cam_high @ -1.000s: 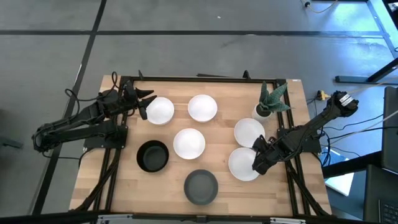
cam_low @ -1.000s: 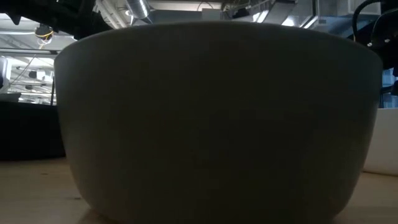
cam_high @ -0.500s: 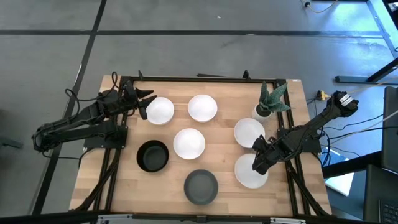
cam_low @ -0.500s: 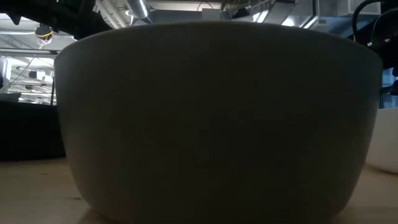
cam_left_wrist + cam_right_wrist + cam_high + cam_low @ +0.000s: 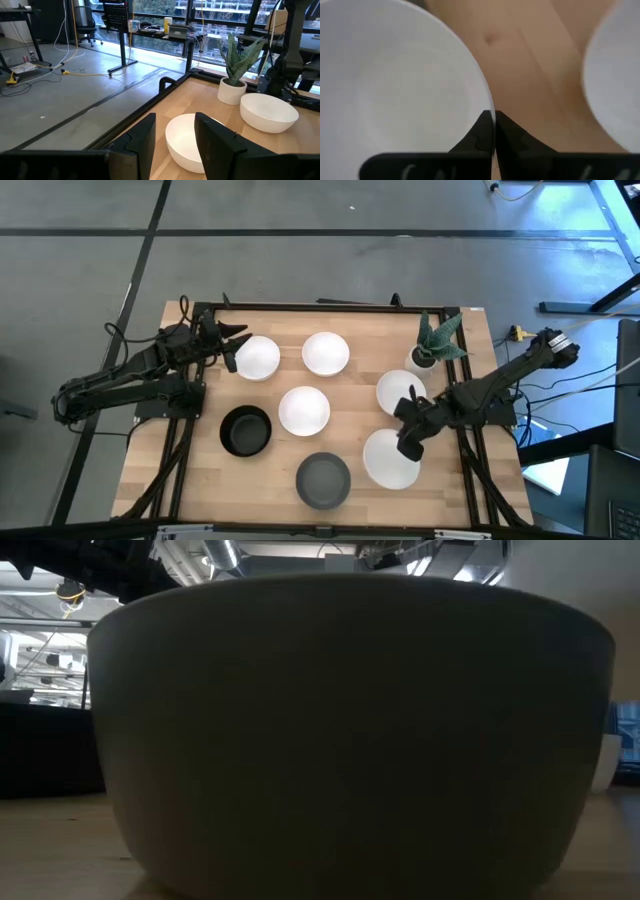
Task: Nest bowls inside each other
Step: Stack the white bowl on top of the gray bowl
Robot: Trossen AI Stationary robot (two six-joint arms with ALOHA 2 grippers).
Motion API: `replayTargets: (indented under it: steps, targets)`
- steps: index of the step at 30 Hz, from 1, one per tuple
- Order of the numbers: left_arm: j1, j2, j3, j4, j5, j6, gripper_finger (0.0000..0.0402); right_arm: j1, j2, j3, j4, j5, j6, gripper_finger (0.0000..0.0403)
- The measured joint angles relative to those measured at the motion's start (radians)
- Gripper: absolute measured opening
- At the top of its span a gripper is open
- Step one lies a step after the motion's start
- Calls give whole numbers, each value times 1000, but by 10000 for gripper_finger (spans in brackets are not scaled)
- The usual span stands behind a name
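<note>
Five white bowls, a black bowl [image 5: 245, 430] and a dark grey bowl [image 5: 323, 479] show on the wooden table. The grey bowl [image 5: 350, 730] fills the low view. My right gripper [image 5: 405, 444] is shut on the near right white bowl [image 5: 388, 462]. Another white bowl [image 5: 398, 390] stands just beyond it. My left gripper [image 5: 232, 352] waits open at the left side of the far left white bowl [image 5: 260, 358], seen ahead of its fingers [image 5: 145, 140]. Two more white bowls [image 5: 325, 353] [image 5: 304, 410] rest on their bases mid-table. My right gripper pinches the white bowl's rim [image 5: 489, 102] on its far right side, one finger inside the bowl and one outside. The fingers slant down from the table's right. Whether the bowl's base is off the table, I cannot tell.
A small white pot with a spiky green plant [image 5: 432, 345] stands at the far right, close behind the right arm. A black frame [image 5: 330, 307] runs along the table's far edge and sides. Bare wood lies at the near left corner [image 5: 170, 480].
My right gripper has shut on the rim of the near right white bowl and gone a little toward the table's left. The bowl has shifted toward the near edge, away from the white bowl behind it.
</note>
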Motion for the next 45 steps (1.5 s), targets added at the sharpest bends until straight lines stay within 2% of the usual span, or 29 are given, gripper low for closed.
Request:
replayTargets:
  steps: [7, 13, 18, 24, 29, 36, 45]
  targets:
    - [0, 17, 0, -1, 0, 0, 130, -96, 70, 156, 43, -13, -248, 6]
    - [0, 39, 0, -42, 0, 0, 130, -157, 226, 323, 43, -66, -431, 6]
    - [0, 38, 0, -74, 13, -6, 130, -178, 379, 461, 59, -134, -506, 6]
    - [-1, 38, 0, -75, 30, -26, 130, -185, 562, 584, 151, -226, -512, 6]
    - [0, 38, 0, -75, 30, -26, 130, -185, 689, 640, 153, -233, -498, 6]
    - [0, 38, 0, -75, 30, -22, 130, -185, 774, 641, 151, -209, -423, 6]
    - [0, 38, 0, -78, 30, -19, 130, -186, 797, 641, 123, -175, -368, 7]
